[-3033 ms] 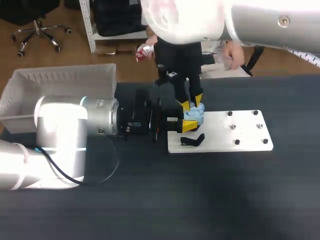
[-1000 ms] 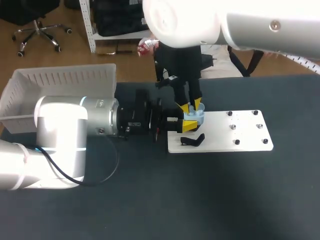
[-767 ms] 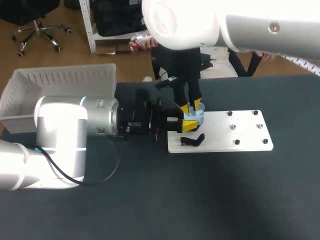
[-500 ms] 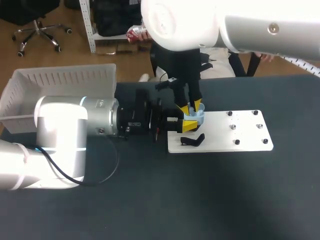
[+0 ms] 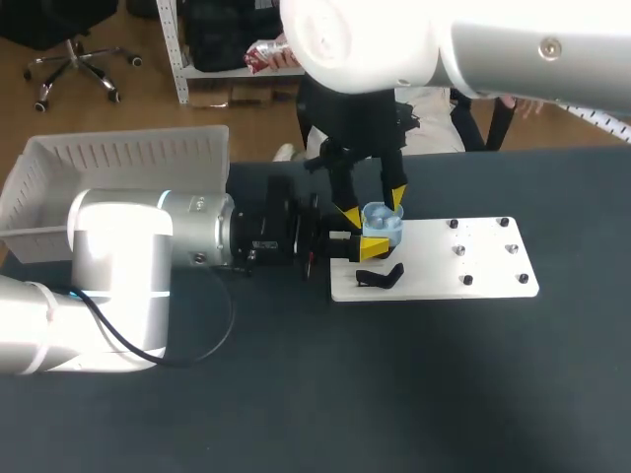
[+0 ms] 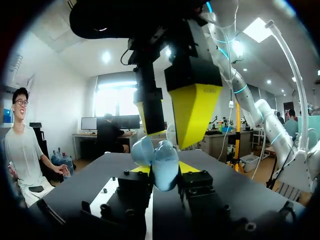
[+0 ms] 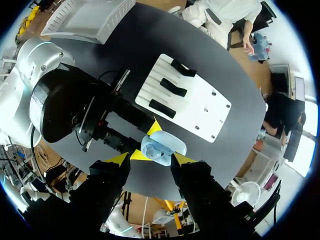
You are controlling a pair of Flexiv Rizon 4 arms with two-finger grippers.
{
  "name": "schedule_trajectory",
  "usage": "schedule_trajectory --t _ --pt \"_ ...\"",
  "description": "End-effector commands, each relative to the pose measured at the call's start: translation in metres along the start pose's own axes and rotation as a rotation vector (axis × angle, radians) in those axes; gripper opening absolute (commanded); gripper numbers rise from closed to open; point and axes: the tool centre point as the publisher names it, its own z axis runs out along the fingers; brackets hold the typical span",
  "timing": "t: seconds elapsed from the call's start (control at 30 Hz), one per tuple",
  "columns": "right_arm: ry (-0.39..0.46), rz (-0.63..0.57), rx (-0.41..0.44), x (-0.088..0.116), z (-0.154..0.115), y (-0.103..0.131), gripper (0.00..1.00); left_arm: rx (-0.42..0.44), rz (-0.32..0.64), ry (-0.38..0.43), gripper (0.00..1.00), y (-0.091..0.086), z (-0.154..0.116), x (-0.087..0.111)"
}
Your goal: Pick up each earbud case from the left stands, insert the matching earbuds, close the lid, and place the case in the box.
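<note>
The dark table (image 5: 394, 394) carries a white board (image 5: 493, 283). From overhead only one black stand (image 5: 381, 276) shows, at the board's near left corner. The right wrist view shows three black stands (image 7: 170, 87) in a row at that end, two of them hidden from above by our arms. Small black pegs (image 5: 483, 251) dot the board's right half.

Just beyond the stand, our left gripper (image 5: 373, 239) reaches in from the left and is clenched on the light-blue earbud case (image 5: 381, 224), which it holds over the board's far left corner. The left wrist view shows the case seated between that gripper's yellow tips. From the right wrist the lid looks raised.

Our right gripper (image 5: 372, 207) hangs over the case with its jaws released, one finger on each side.

At the far left a white slatted box (image 5: 128, 158) stands, partly hidden by our left arm.
</note>
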Motion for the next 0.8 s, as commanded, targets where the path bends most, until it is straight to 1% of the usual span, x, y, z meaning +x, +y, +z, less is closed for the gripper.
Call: schedule_trajectory --t 0.03,0.07,0.17,0.2,0.23,0.27,0.3,0.43,0.53,0.6,0.63,0.7,0.8 --pt "-0.049 0.012 -0.018 0.013 -0.007 -0.004 0.57 -0.005 0.002 -0.001 0.0 -0.001 0.001 0.0" --pt "-0.06 0.021 -0.024 0.014 -0.009 -0.006 0.6 -0.005 0.002 -0.001 0.0 -0.001 0.001 0.0" --pt "-0.097 0.078 -0.046 0.013 -0.016 -0.019 0.78 -0.005 0.002 -0.001 0.0 -0.001 0.001 0.0" --pt "-0.122 0.11 -0.057 0.012 -0.017 -0.023 0.85 -0.005 0.002 -0.001 0.0 -0.001 0.001 0.0" --pt "-0.151 0.14 -0.076 0.012 -0.02 -0.028 0.98 -0.005 0.002 -0.001 0.0 -0.001 0.001 0.0" --pt "-0.17 0.162 -0.087 0.012 -0.022 -0.031 1.0 -0.005 0.002 -0.001 0.0 -0.001 0.001 0.0" --pt "-0.208 0.197 -0.114 0.011 -0.024 -0.036 1.0 -0.005 0.002 -0.001 0.0 -0.001 0.001 0.0" --pt "-0.281 0.289 -0.14 0.007 -0.029 -0.05 1.0 -0.005 0.002 -0.001 0.0 -0.001 0.001 0.0" --pt "-0.331 0.362 -0.142 0.001 -0.03 -0.064 1.0 -0.005 0.002 -0.001 0.0 -0.001 0.001 0.0" --pt "-0.362 0.401 -0.112 -0.002 -0.029 -0.07 1.0 -0.005 0.002 -0.001 0.0 -0.001 0.001 0.0" --pt "-0.395 0.418 -0.118 -0.003 -0.028 -0.074 1.0 -0.005 0.002 -0.001 0.0 -0.001 0.001 0.0" --pt "-0.455 0.436 -0.086 -0.006 -0.026 -0.08 1.0 -0.005 0.002 -0.001 0.0 -0.001 0.001 0.0" --pt "-0.514 0.486 -0.104 -0.012 -0.017 -0.085 1.0 -0.005 0.002 -0.001 0.0 -0.001 0.001 0.0"
